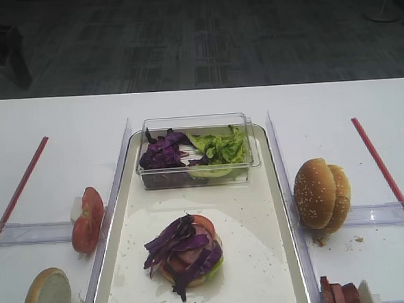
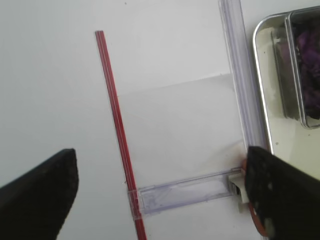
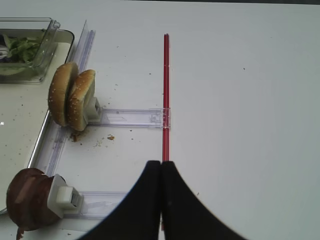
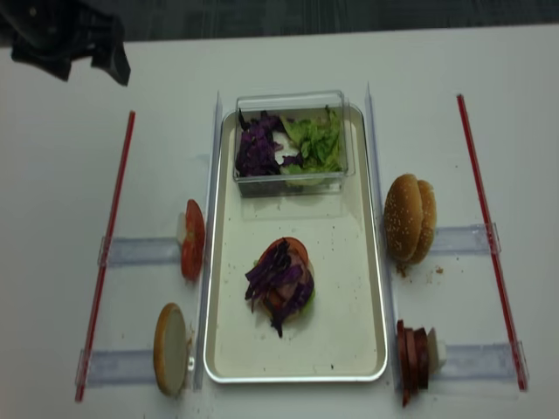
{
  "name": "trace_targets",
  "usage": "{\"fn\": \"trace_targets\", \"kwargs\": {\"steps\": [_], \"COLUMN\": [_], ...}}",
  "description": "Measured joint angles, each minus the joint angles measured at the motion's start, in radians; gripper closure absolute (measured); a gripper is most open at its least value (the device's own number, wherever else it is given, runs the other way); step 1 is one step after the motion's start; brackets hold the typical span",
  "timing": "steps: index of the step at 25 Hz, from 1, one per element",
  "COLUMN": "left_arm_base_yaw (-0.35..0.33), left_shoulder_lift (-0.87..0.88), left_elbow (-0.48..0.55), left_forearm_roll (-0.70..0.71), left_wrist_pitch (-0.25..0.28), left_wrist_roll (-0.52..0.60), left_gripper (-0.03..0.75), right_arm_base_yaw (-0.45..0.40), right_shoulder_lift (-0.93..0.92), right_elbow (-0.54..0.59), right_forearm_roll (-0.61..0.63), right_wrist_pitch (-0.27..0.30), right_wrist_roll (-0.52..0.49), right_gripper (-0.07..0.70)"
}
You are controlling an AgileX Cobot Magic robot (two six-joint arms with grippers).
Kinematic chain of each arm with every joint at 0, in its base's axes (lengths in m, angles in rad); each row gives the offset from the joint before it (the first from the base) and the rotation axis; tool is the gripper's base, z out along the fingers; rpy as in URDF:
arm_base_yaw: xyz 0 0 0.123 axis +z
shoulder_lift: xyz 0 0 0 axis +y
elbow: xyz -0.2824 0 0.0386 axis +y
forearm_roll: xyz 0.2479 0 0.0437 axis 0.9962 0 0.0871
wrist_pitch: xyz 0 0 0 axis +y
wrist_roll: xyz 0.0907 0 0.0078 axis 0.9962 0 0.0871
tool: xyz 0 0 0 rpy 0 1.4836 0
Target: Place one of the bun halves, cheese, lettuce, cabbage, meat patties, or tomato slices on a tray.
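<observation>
On the tray (image 1: 263,257) sits a stack topped with purple cabbage (image 1: 183,243) over a tomato slice and meat, with lettuce at its base. Left of the tray stand tomato slices (image 1: 87,220) and a bun half (image 1: 46,298). To its right are two upright bun halves (image 1: 321,193) and meat patties (image 1: 338,295). My left gripper (image 2: 160,152) is open and empty over the table left of the tray; a tomato edge (image 2: 255,220) shows by its right finger. My right gripper (image 3: 161,162) is shut on nothing, right of the bun halves (image 3: 72,100) and meat patties (image 3: 27,205).
A clear plastic box (image 1: 195,150) with spare cabbage and lettuce stands at the tray's far end. Clear plastic rails (image 1: 115,191) run along both tray sides, with cross holders (image 2: 185,192) under the food. Red strips (image 3: 165,85) lie on the table at left and right. Only my left arm shows in the high views.
</observation>
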Motion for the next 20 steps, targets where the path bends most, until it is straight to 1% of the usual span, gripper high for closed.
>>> {"fn": "trace_targets", "kwargs": {"steps": [4,8,14,18,20], "left_arm_base_yaw": [0.000,0.000,0.000,0.000,0.002], "left_shoulder_lift": [-0.062,-0.130,-0.245,-0.361,-0.430], "left_elbow": [0.045,0.122,0.270,0.394,0.464], "left_forearm_roll": [0.008,0.008,0.005,0.004,0.004], "left_wrist_pitch": [0.002,0.004,0.004,0.004,-0.004], "left_wrist_roll": [0.000,0.000,0.000,0.000,0.000], "left_gripper": [0.097,0.097,0.097,0.097,0.097], "right_arm_base_yaw": [0.000,0.000,0.000,0.000,0.000], "right_shoulder_lift": [0.000,0.000,0.000,0.000,0.000], "right_elbow": [0.000,0.000,0.000,0.000,0.000], "right_forearm_roll": [0.000,0.000,0.000,0.000,0.000], "right_wrist_pitch": [0.000,0.000,0.000,0.000,0.000], "right_wrist_roll": [0.000,0.000,0.000,0.000,0.000], "right_gripper": [0.595,0.595,0.595,0.595,0.595]}}
